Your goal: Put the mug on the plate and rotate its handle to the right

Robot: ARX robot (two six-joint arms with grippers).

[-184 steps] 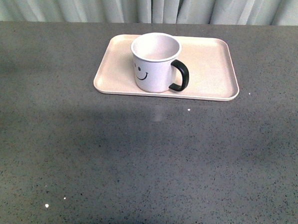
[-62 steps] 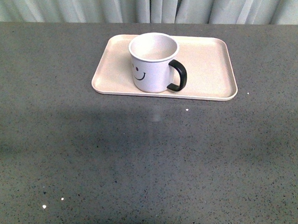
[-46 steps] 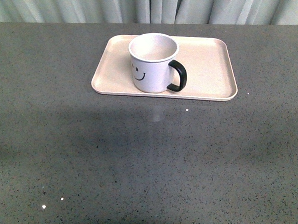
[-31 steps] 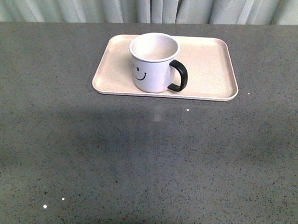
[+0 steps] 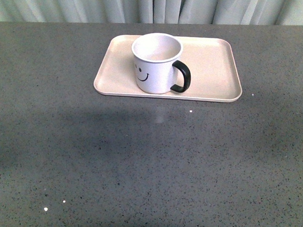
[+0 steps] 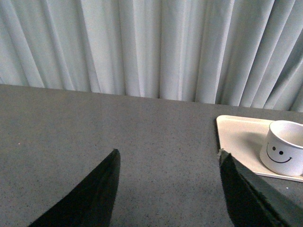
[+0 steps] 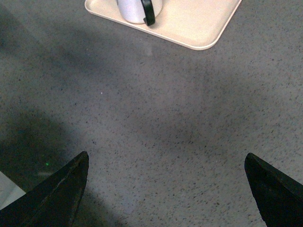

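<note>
The white mug (image 5: 156,62) stands upright on the left half of the pale pinkish plate (image 5: 210,72), its smiley face turned front-left. Its black handle (image 5: 181,76) points right and a little toward me. Neither arm shows in the front view. In the left wrist view my left gripper (image 6: 168,158) is open over bare table, with the mug (image 6: 282,153) and plate (image 6: 239,135) off to one side. In the right wrist view my right gripper (image 7: 165,163) is open and well back from the plate (image 7: 199,21), where the mug (image 7: 137,9) and handle (image 7: 148,12) show at the frame's edge.
A grey speckled table (image 5: 144,164) stretches wide in front of the plate. Pale pleated curtains (image 5: 151,4) hang behind the table's far edge. A few tiny white specks (image 5: 45,209) lie near the front left.
The view shifts by a few pixels between frames. The mug and plate keep the same place relative to each other, and no arm enters the front view.
</note>
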